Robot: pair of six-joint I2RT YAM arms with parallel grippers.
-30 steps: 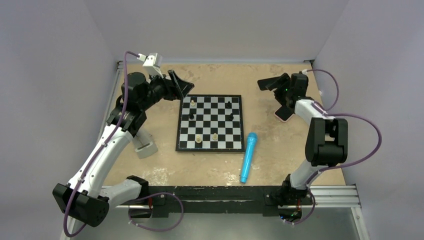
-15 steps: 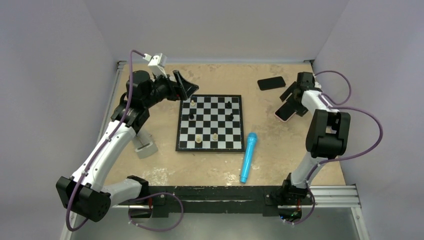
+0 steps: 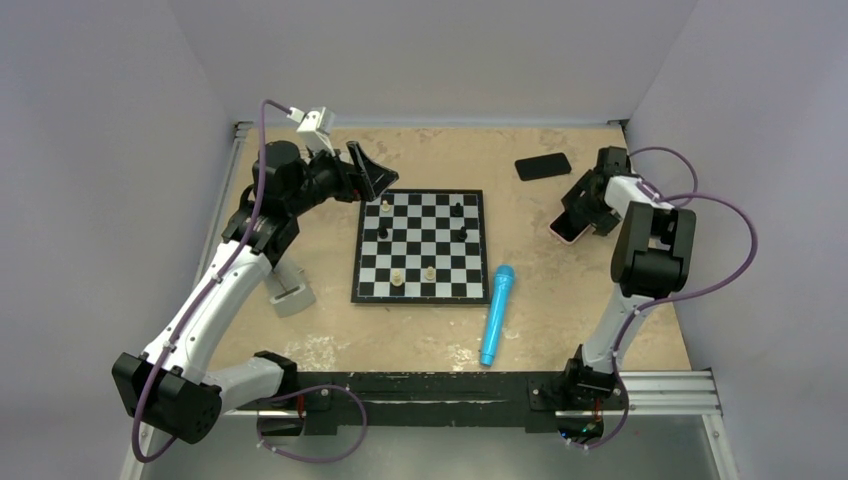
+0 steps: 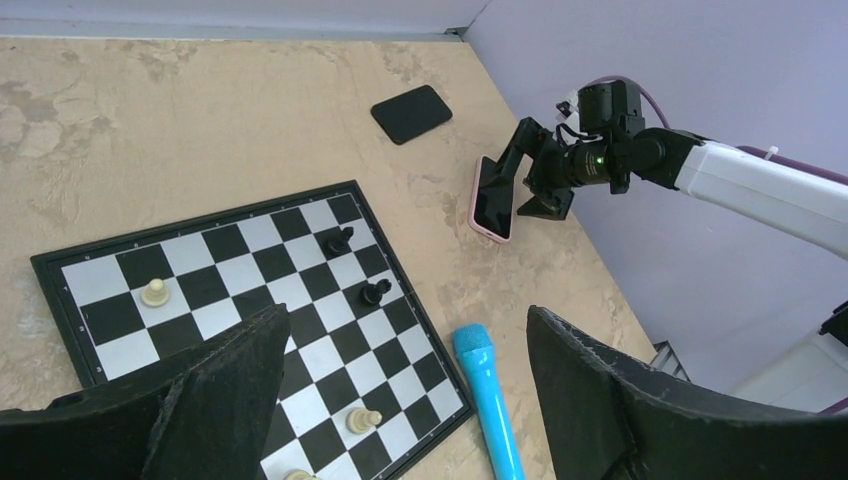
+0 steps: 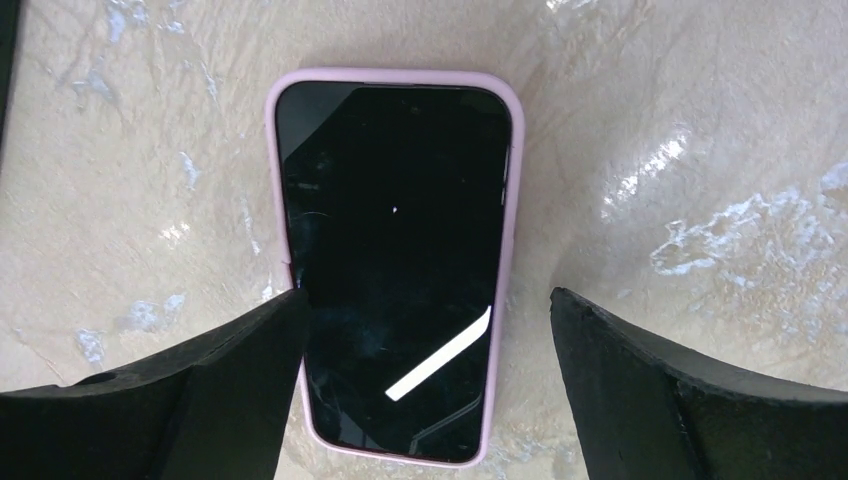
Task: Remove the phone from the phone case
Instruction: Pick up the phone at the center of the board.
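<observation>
A phone in a pink case [image 5: 395,260] lies flat, screen up, on the tan table at the right; it also shows in the top view [image 3: 567,229] and the left wrist view [image 4: 493,198]. The phone sits inside the case. My right gripper [image 5: 428,295] is open just above it, one finger on each long side, its left finger [image 5: 200,390] overlapping the case edge; it shows in the top view [image 3: 585,203]. My left gripper [image 4: 408,315] is open and empty, held high over the chessboard's far left corner [image 3: 368,176].
A black phone-shaped slab [image 3: 543,165] lies behind the cased phone. A chessboard [image 3: 421,247] with several pieces fills the centre. A blue toy microphone [image 3: 496,313] lies by its right front corner. A grey object [image 3: 291,297] sits at the left.
My right gripper has drawn back from the black slab, which now lies bare on the table, and has come down over the pink-cased phone. The left arm barely moved.
</observation>
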